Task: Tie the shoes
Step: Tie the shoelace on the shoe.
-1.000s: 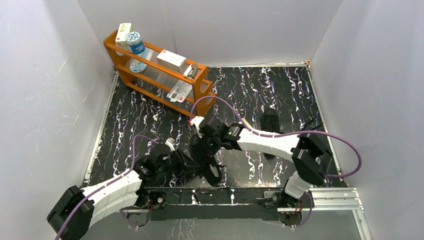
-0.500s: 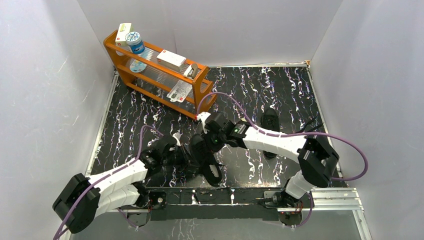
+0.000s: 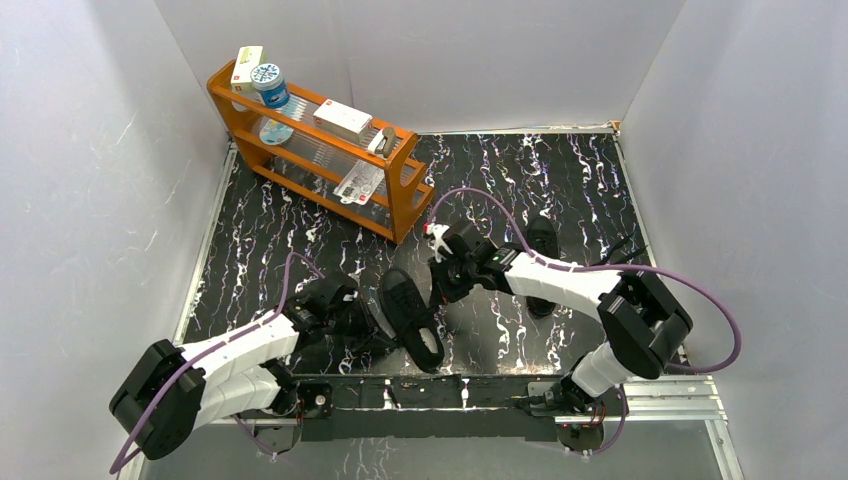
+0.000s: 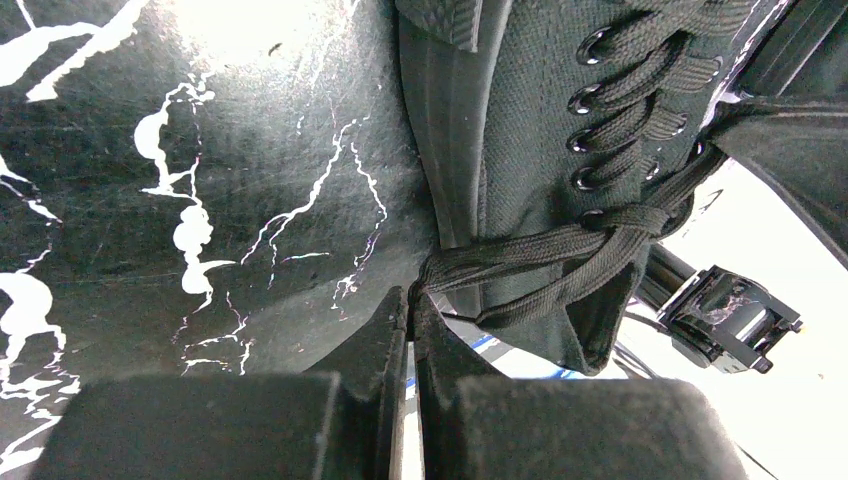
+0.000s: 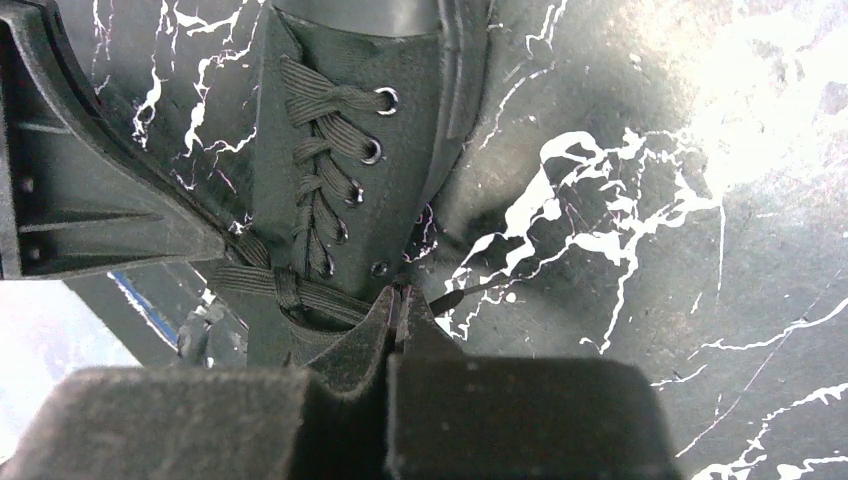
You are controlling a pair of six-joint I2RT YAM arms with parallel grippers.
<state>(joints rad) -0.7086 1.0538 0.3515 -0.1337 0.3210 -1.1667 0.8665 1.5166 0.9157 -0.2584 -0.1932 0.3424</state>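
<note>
One black sneaker [image 3: 412,318] lies near the front edge between my two grippers. My left gripper [image 3: 370,322] is at its left side. In the left wrist view it [image 4: 412,297] is shut on a black lace [image 4: 520,250] stretched tight from the shoe's [image 4: 520,120] top eyelets. My right gripper [image 3: 438,293] is at the shoe's right side. In the right wrist view it [image 5: 400,296] is shut on the other lace [image 5: 300,292], and the lace tip [image 5: 470,292] sticks out beside the fingers. The laces cross several times over the tongue. The second sneaker [image 3: 542,240] lies to the right, partly hidden by my right arm.
An orange rack [image 3: 400,190] with boxes and a blue-lidded jar [image 3: 268,80] stands at the back left. White walls close in three sides. A metal rail [image 3: 660,392] runs along the near edge by the arm bases.
The left gripper has barely moved and the right one has drawn away to the right and back, pulling the laces taut across the tongue.
</note>
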